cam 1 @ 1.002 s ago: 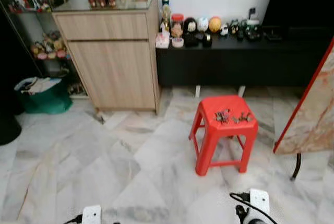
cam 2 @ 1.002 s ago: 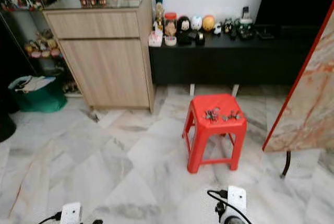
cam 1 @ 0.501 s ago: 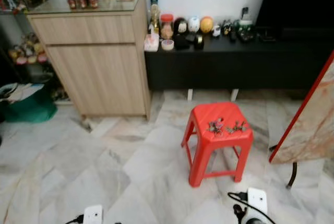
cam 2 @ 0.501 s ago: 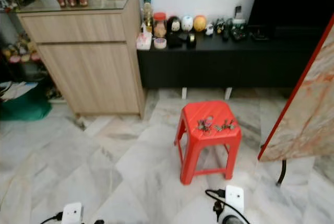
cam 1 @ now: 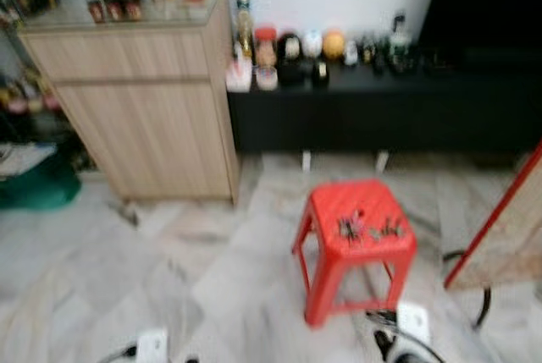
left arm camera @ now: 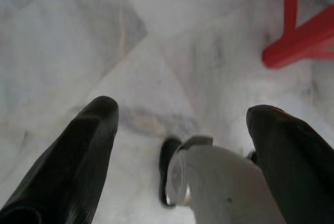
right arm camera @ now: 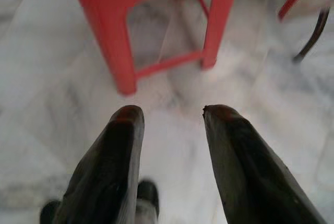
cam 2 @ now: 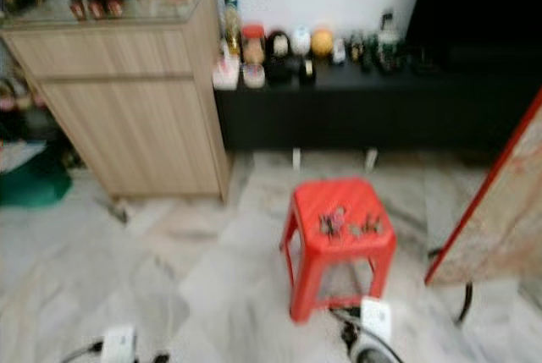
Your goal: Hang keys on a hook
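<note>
Two spread tools, left tool (left arm camera: 180, 125) and right tool (right arm camera: 169, 112), hang over marble floor (cam 1: 212, 278) near the red stool (cam 1: 356, 240) bearing keys (cam 1: 364, 229).

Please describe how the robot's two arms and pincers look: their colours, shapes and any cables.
Each pincer has two long black fingers, rounded and tapering. The right pincer has fingertips tinged red. By the left pincer a silver-white rounded arm part shows between the fingers. In the head views, each wrist carries a white box with a black cable.
</note>
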### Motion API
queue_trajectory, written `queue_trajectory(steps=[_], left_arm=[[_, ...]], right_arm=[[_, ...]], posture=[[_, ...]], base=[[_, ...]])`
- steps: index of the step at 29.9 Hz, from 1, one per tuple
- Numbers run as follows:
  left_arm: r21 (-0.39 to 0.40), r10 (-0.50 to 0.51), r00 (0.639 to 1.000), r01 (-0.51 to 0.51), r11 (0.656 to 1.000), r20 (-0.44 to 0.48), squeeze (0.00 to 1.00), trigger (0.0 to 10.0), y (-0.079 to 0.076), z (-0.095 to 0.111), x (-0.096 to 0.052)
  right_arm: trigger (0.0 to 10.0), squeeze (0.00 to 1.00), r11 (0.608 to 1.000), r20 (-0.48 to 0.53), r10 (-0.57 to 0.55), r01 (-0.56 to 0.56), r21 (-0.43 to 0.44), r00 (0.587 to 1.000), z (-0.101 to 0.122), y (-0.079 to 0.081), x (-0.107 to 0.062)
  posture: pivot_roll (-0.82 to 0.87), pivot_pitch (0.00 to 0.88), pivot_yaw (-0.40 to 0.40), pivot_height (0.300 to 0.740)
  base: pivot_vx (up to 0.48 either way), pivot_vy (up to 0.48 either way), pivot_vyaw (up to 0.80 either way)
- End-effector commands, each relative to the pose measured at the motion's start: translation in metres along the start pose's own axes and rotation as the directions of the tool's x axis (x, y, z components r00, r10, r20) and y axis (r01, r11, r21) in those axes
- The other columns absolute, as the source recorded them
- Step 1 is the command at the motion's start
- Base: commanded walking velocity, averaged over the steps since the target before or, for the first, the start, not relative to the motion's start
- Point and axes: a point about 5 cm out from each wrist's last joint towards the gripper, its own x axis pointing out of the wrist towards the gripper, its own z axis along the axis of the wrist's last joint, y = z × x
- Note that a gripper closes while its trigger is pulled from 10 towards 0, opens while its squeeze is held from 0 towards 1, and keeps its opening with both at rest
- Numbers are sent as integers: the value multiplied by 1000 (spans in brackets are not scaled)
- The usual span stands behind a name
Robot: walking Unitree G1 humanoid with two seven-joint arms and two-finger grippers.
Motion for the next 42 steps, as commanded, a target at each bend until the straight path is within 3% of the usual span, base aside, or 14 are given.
queue_trajectory(steps=[1,26,36,42], left_arm=[[6,23,1000,-23,1000,2,0,10000,9,-1,-2],[4,29,1000,-29,1000,12,0,10000,9,2,-1],[2,25,1000,-25,1000,17,0,10000,8,3,-1],[10,20,999,-20,1000,25,0,10000,6,4,0]], right_arm=[[10000,0,1000,4,31,-31,4,1000,2,12,1],[10000,0,999,-3,39,-39,-17,999,2,10,1],[10000,0,999,-2,44,-44,-23,999,3,10,1],[10000,0,998,-3,50,-50,-36,999,4,10,2]], posture=[[54,0,-20,708],[57,0,-26,708],[59,0,-33,708],[59,0,-33,708]], base=[[360,0,0],[357,0,0],[0,0,0],[121,-330,0]])
